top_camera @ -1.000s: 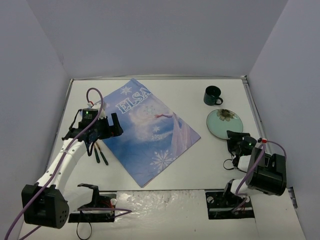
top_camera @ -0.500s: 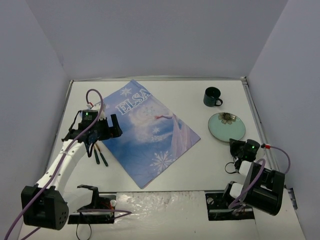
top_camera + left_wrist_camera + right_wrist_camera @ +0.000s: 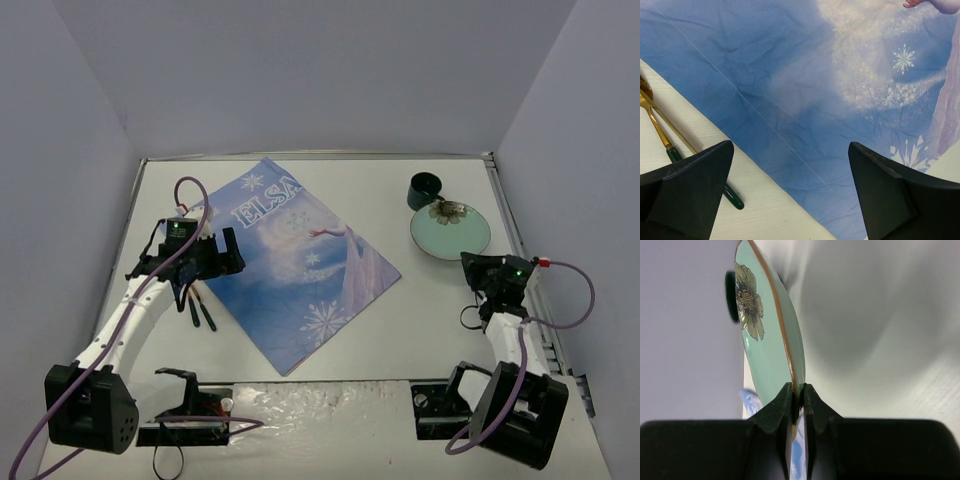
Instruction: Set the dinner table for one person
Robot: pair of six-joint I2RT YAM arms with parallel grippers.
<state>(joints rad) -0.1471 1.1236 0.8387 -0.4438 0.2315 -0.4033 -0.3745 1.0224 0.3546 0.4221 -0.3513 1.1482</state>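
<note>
Overhead, dinner table (image 3: 400, 330): I see its white top spreading under everything in view.
Overhead, cloth (image 3: 300, 260): blue, lying flat and skewed on the dinner table, left of centre.
Overhead, cutlery (image 3: 200, 308): two dark-handled pieces on bare tabletop, just beside the cloth's left edge.
Overhead, left gripper (image 3: 234, 252): it hangs over the cloth's left edge with its fingers spread wide, holding nothing.
Overhead, plate (image 3: 450, 230): pale green with a flower, on the right side. Its far edge overlaps the mug (image 3: 425, 188) from this angle.
Overhead, right gripper (image 3: 472, 264): at the plate's near rim.
Left wrist, left gripper (image 3: 795, 195): I see both fingers far apart, with the cloth (image 3: 815, 100) between them.
Left wrist, cutlery (image 3: 662, 137): gold stems and green handles, on the dinner table (image 3: 765, 215) beside the cloth.
Right wrist, right gripper (image 3: 796, 395): its fingers are pressed together on the plate (image 3: 767, 345), pinching its rim.
Right wrist, plate tilt: seen edge-on, with a gap between its underside and the dinner table (image 3: 890, 365).
Right wrist, mug (image 3: 730, 295): a dark shape behind the plate's far edge. I cannot tell whether they touch.
</note>
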